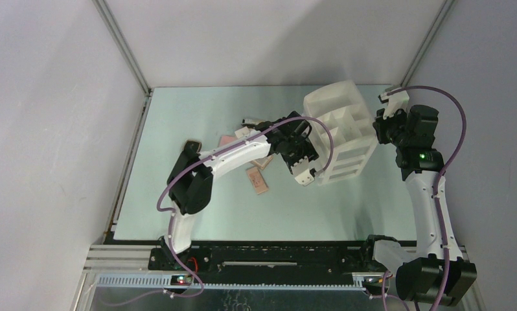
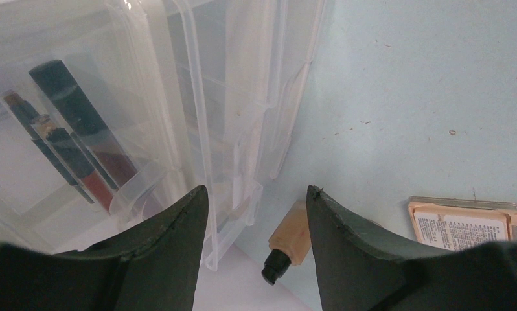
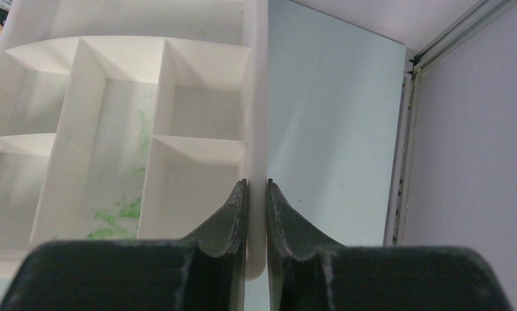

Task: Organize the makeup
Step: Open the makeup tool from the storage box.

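My left gripper (image 2: 257, 189) is open and empty, low over the table beside the white organizer (image 1: 341, 133). A beige bottle with a black cap (image 2: 293, 238) lies on the table between its fingers, untouched. Several dark and red pencils and tubes (image 2: 81, 133) lie inside the organizer's clear front part (image 2: 197, 116). A beige palette (image 2: 463, 223) lies to the right of the fingers. In the top view the left gripper (image 1: 299, 152) is at the organizer's left side. My right gripper (image 3: 256, 184) is shut on the organizer's right wall (image 3: 256, 97); in the top view it (image 1: 380, 129) is at the organizer's right edge.
Flat pink and beige palettes (image 1: 257, 179) and other small items (image 1: 246, 124) lie on the table left of the organizer, partly under the left arm. The organizer's open compartments (image 3: 107, 129) show green smears. The cell's frame rail (image 3: 405, 129) runs close on the right.
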`<state>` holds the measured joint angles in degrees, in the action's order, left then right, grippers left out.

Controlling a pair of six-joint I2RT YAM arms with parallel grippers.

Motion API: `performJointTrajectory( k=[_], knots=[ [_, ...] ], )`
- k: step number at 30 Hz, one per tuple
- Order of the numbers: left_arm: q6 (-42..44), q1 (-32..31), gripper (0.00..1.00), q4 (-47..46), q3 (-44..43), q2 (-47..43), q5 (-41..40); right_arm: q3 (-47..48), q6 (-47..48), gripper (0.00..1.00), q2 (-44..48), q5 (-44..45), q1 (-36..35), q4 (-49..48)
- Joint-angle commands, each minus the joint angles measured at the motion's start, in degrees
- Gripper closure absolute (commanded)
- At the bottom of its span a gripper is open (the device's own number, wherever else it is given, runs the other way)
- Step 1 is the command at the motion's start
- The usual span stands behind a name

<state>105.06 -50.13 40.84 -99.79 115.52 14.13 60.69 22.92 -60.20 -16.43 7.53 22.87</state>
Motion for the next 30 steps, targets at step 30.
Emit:
performJointTrajectory(
  k=[30],
  knots=[
    [6.82, -2.16, 0.47, 5.15, 2.58, -2.29, -8.00, 0.09, 2.11, 1.00, 0.71, 1.15, 1.70, 0.60]
  ],
)
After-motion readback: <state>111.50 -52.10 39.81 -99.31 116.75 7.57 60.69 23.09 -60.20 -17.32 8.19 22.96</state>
